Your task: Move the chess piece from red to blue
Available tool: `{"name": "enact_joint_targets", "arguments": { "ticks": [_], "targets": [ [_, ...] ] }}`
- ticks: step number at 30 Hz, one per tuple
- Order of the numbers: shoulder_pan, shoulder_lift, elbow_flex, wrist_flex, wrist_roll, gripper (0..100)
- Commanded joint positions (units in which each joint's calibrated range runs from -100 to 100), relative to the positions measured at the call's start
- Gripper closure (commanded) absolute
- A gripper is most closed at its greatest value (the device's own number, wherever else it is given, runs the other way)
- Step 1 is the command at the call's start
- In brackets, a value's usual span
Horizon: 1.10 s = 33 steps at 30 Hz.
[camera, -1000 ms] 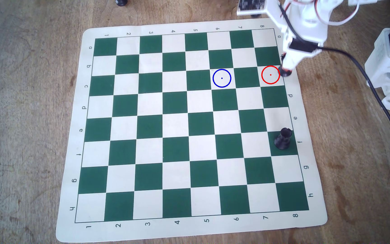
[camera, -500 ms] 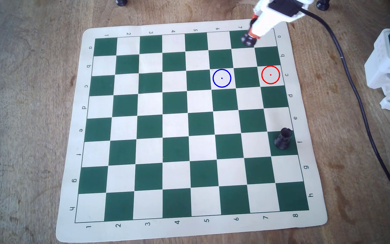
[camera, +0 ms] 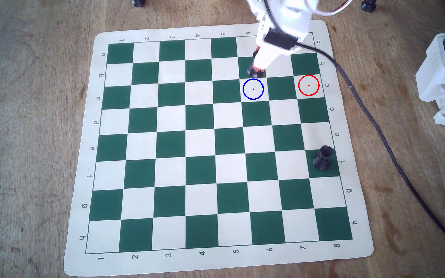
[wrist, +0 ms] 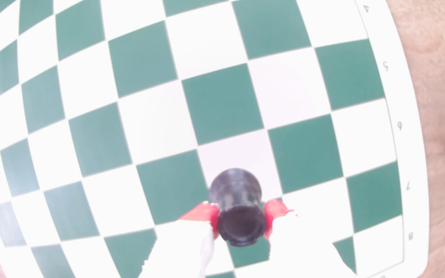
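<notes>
Above the chessboard [camera: 146, 149], the end effector [wrist: 241, 223] clamps the chess piece [wrist: 236, 197] between its red fingertips [wrist: 271, 211].

The overhead view shows 1 chessboard mat [camera: 146, 149] on 1 wooden counter [camera: 28, 133]. On or above the mat are 2 black chess pieces: 1 chess piece [camera: 255, 70] held at the arm's tip and 1 rook [camera: 323, 157] near the right edge. There are 2 drawn circles, 1 blue [camera: 243, 92] and 1 red [camera: 299, 88], each with 1 centre dot. 1 white arm [camera: 283, 18] reaches in from the top, and 1 dark cable [camera: 376, 128] trails across the counter. 2 dark knobs [camera: 138, 2] sit at the top edge. The wrist view shows 2 red pads [wrist: 273, 211] beside the 1 held piece.
</notes>
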Motion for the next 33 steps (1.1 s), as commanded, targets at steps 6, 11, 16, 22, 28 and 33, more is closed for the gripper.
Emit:
{"name": "enact_joint_targets", "arguments": {
  "ticks": [6,11,16,22,28,33],
  "targets": [
    [-0.1,2.8,0.0,-4.5,-0.2,100],
    [0.3,3.6,3.1,-6.2,0.0,100],
    [0.4,4.1,5.0,-8.3,0.1,100],
    [0.4,4.6,5.0,-9.2,0.1,100],
    [0.2,6.1,5.1,-9.4,0.1,100],
    [0.1,6.7,5.6,-9.8,0.0,92]
  ]
}}
